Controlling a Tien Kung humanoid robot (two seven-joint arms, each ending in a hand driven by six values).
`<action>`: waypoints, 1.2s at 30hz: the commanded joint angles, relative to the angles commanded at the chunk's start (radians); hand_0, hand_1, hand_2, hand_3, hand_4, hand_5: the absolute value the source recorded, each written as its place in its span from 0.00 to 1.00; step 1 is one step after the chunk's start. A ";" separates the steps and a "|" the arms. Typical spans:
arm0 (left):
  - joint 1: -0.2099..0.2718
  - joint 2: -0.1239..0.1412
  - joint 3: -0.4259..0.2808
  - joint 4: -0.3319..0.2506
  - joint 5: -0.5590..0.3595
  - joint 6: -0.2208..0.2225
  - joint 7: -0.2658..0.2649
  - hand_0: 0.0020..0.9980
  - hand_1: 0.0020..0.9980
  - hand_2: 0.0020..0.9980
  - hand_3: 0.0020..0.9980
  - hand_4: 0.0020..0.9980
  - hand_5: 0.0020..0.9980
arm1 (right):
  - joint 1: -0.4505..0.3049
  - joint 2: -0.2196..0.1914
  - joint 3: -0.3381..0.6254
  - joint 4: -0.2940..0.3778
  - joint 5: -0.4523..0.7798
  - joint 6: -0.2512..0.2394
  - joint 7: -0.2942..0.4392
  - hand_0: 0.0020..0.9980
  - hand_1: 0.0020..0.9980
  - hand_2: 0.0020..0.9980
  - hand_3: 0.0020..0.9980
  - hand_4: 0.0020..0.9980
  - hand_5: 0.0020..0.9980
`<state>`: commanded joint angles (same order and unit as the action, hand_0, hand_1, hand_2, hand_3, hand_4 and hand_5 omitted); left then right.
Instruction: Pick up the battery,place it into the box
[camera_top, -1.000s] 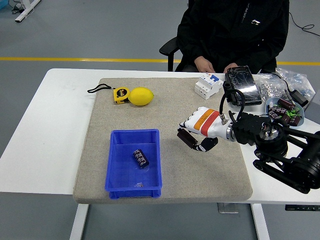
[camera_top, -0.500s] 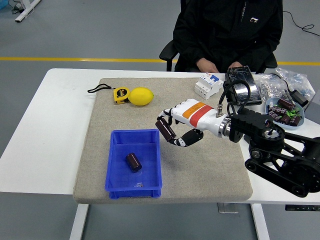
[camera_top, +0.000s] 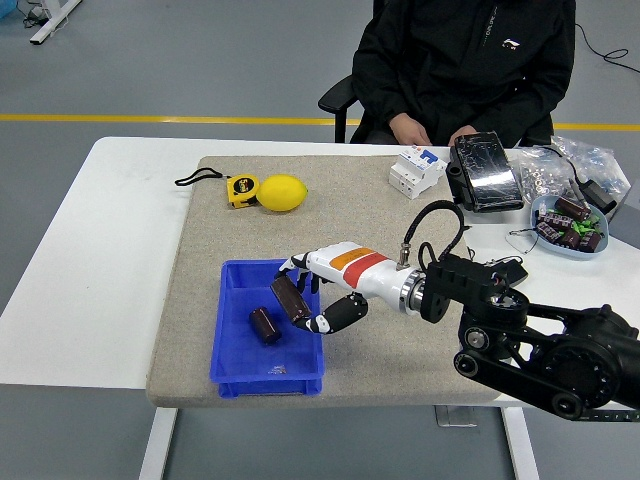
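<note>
- Head view shows you a white table (camera_top: 120, 250) with a grey mat (camera_top: 400, 350) covering its middle.
- You see a person (camera_top: 465, 60) in black seated at the far side, hands resting at the table's far edge.
- Your right arm (camera_top: 530, 335) reaches in from the lower right, across the mat toward the box.
- You see a blue box (camera_top: 240, 355) on the mat's near left part.
- Your right hand (camera_top: 318, 290) hangs over the box's right rim, fingers clenched around a dark battery (camera_top: 291, 299), which is tilted and held just above the box.
- You find a second battery (camera_top: 264, 325) lying on the box floor, just left of the held one.
- You see a bowl (camera_top: 570, 222) of more batteries at the far right, a black device (camera_top: 485, 172) and a white breaker (camera_top: 416, 170) near the person.
- You find a lemon (camera_top: 282, 192) on the far left of the mat, touching a yellow tape measure (camera_top: 240, 190).
</note>
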<state>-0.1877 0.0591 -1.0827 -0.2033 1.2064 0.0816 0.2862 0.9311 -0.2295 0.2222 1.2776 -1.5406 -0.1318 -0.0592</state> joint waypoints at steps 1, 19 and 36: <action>0.000 0.000 0.000 0.000 0.001 0.000 0.000 0.72 0.70 0.66 0.59 0.63 0.54 | 0.000 0.005 -0.002 -0.004 0.002 -0.001 -0.002 0.56 0.54 0.59 0.58 0.67 0.22; -0.005 0.001 0.005 0.000 -0.005 -0.001 -0.001 0.72 0.70 0.66 0.59 0.63 0.54 | -0.002 0.044 -0.020 -0.070 0.053 -0.006 -0.018 0.64 0.64 0.73 0.91 0.81 0.28; -0.009 0.001 0.015 0.000 -0.019 -0.001 -0.002 0.72 0.70 0.66 0.59 0.63 0.54 | -0.053 0.013 0.137 -0.103 0.093 -0.015 0.047 0.77 0.77 0.92 1.00 1.00 0.47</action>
<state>-0.1965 0.0603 -1.0679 -0.2038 1.1876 0.0809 0.2838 0.8783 -0.2165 0.3588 1.1742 -1.4473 -0.1468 -0.0122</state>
